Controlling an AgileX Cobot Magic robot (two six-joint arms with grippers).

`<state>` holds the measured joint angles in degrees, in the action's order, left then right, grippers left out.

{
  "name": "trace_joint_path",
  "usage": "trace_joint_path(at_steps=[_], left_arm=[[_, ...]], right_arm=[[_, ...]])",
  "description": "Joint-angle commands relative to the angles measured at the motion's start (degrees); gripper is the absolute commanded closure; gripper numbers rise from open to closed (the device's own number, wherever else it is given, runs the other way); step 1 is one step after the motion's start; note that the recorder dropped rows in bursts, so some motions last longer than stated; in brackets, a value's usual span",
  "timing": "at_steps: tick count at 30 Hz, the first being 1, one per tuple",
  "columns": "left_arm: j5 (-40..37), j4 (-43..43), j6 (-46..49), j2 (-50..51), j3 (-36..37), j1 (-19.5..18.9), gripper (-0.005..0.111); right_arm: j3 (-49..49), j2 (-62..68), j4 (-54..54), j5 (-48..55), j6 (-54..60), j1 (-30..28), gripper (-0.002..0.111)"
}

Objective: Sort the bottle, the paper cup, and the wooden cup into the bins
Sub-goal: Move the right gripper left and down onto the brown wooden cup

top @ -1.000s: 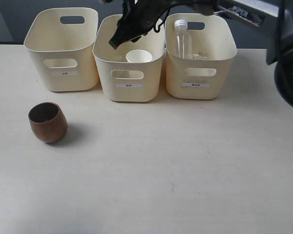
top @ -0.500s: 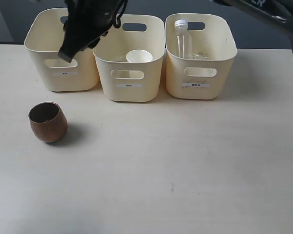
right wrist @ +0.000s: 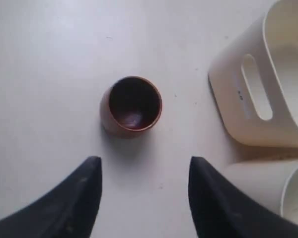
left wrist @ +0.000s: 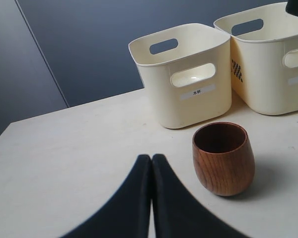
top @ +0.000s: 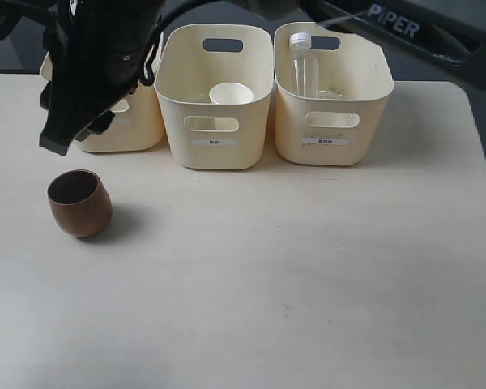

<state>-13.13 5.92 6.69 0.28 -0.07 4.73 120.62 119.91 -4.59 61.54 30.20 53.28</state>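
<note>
Right pincer (right wrist: 144, 188) spread wide — wooden cup (right wrist: 131, 105) stands apart.

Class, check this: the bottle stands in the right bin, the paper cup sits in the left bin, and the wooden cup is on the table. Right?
Not quite. The paper cup sits in the middle bin, as the exterior view shows. The bottle does stand in the right bin, and the wooden cup is on the table.

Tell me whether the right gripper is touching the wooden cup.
Apart. The right wrist view shows the right gripper open, with bare table between its fingertips and the wooden cup.
</note>
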Motion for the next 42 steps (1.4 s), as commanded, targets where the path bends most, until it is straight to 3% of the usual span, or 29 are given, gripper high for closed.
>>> trace_joint_path(at_steps=[1,8,42], left_arm=[[0.25,0.17,-0.11,-0.28,0.07,-0.18,0.107],[0.25,0.17,-0.11,-0.28,0.07,-0.18,0.107],[0.16,0.17,-0.11,-0.28,0.07,-0.18,0.107]], right_arm=[[0.31,-0.15,-4.69,-0.38,7.49,0.68,0.056],[0.31,3.35,-7.72,-0.63,13.89,0.98,0.056],[0.31,15.16,-6.0,-13.29,22.09,1.07,0.06]])
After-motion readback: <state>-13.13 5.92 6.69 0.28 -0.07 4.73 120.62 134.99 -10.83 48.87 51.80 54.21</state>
